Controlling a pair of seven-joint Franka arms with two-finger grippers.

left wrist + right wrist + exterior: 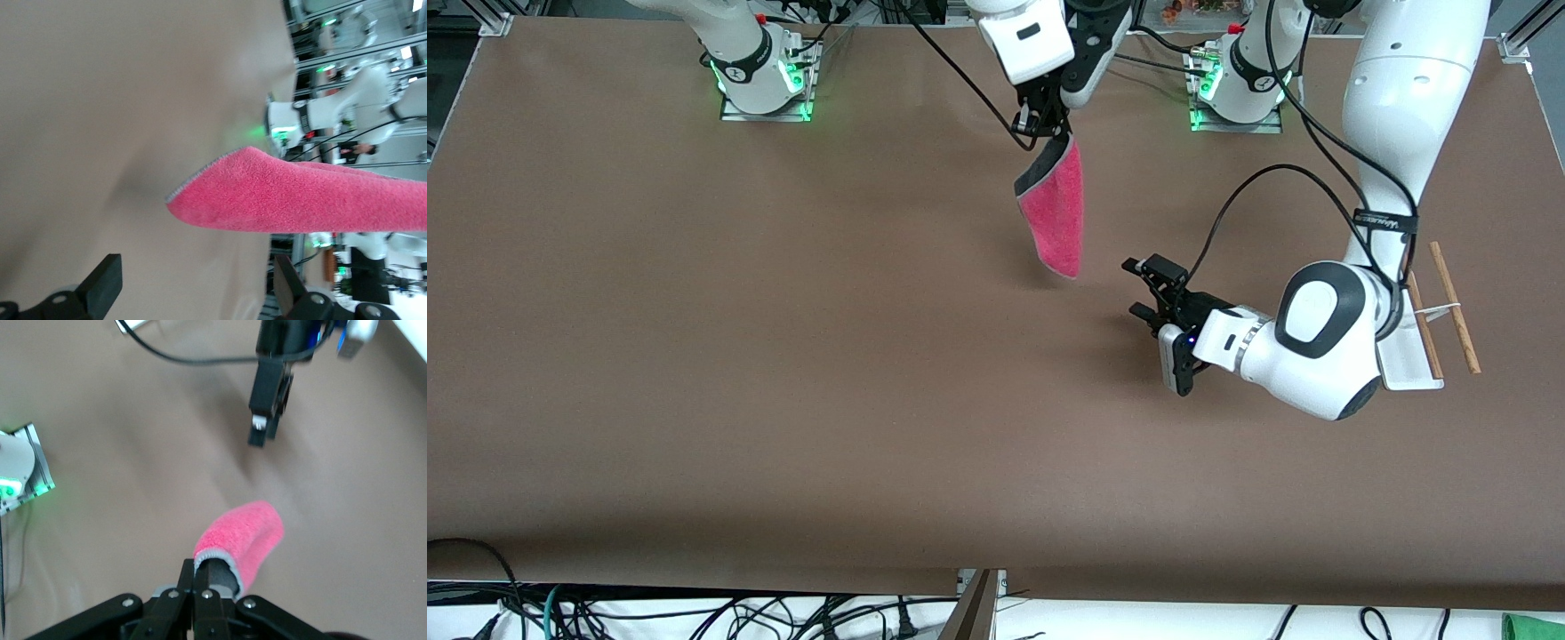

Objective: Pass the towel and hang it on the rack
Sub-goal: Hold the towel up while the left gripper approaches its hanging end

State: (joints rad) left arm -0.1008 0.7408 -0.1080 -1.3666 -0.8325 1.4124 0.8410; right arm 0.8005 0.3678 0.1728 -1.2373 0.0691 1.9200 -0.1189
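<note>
Front view is showing you the right gripper [1040, 120] pinching the towel [1055, 213] by its top so it is hanging lengthwise over the table [694, 356], while the left gripper [1143, 289], spread and pointing at the towel, is waiting beside its lower end, the rack [1440, 307] well apart.

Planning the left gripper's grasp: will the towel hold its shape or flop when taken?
Probably floppy: the towel hangs limp and curled from the right gripper. Likely light, as one pinched corner carries it. Its fuzzy pile should resist slipping between the open left gripper's fingers.
</note>
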